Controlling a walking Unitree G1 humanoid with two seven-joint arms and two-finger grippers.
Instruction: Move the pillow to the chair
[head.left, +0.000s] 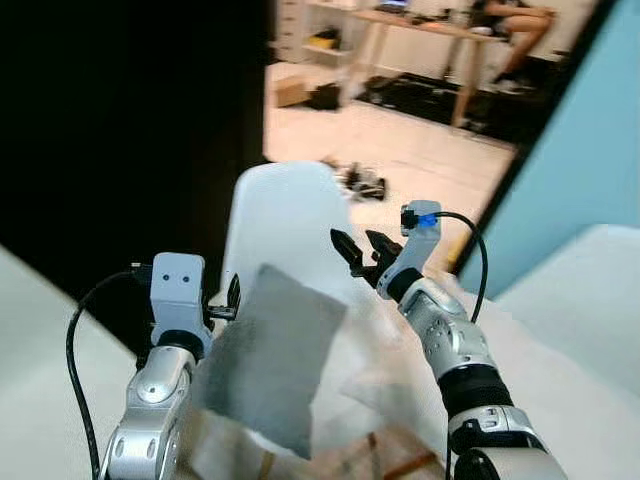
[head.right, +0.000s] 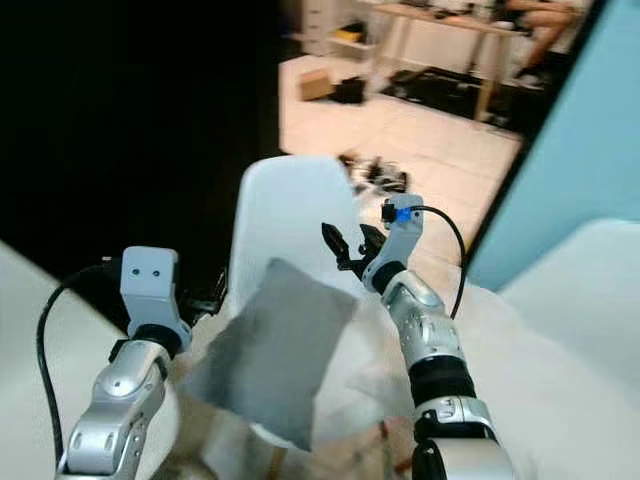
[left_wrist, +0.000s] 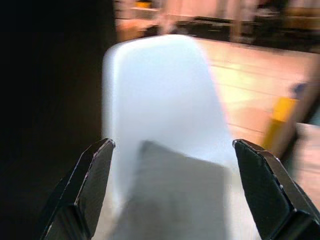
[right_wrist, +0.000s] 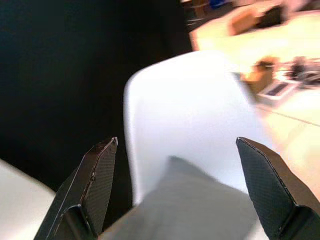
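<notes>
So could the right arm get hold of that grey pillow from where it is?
Not without moving closer. The right gripper is open, well short of the pillow on the white chair, with nothing between them. The left gripper is open too, facing the pillow.
</notes>
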